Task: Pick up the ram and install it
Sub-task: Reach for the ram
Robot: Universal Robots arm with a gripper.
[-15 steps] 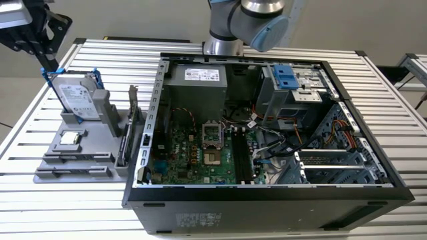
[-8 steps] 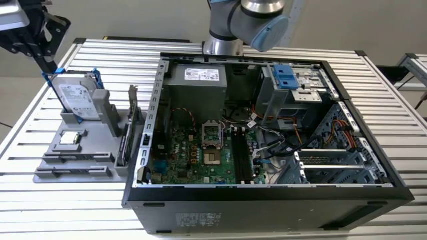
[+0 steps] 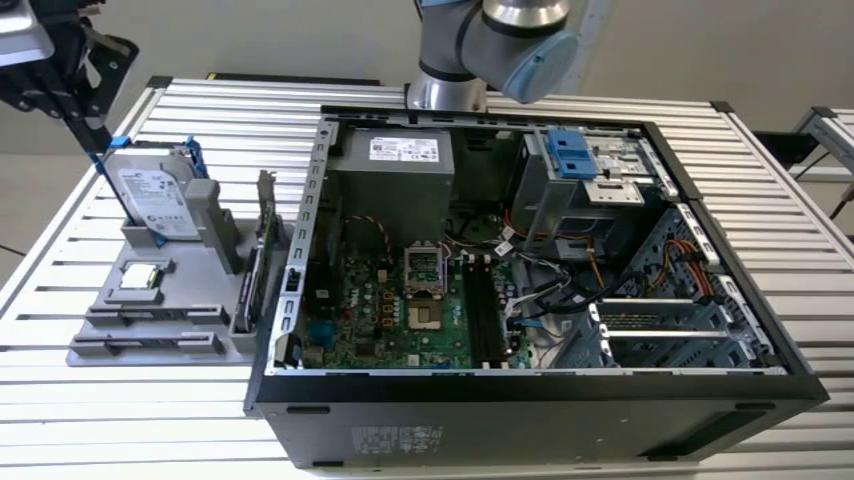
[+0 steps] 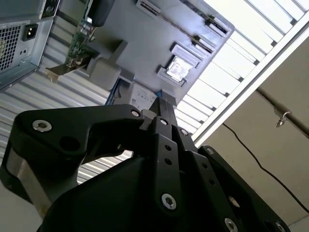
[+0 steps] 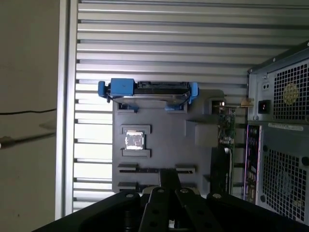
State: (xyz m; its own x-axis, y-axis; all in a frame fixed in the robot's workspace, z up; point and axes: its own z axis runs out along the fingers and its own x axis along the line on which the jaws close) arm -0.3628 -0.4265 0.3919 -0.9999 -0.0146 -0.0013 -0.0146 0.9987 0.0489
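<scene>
The black gripper [image 3: 96, 146] hangs high over the middle of the grey tray [image 3: 187, 262], clear of the hard drive [image 3: 147, 195] in its blue frame. Its two fingers are pinched together and nothing is between them. The ram [image 3: 154, 317] is not picked up yet. I think it is the thin grey strip standing on its edge in a long holder at the near end of the tray, but it is hard to tell from the holder itself. It is well apart from the gripper.

Some things could go wrong from here. If the gripper comes down close to the hard drive, a small slip sideways could knock it over. With its fingers pinched together it cannot take the stick at all, only poke it. The ram is very thin, so a crooked grab could tip it or let it slide out. Inside the open computer case [image 3: 534, 385], loose wires [image 3: 534, 300] lie near the black slots [image 3: 481, 310] on the board, and the ram could catch on them. If it goes in tilted, it could bend.

Now the count: one arm, one gripper, one tray, one hard drive, one square chip [image 3: 140, 280], one green card [image 3: 274, 250], one ram and one computer case, all on one slatted table [image 3: 160, 410].
</scene>
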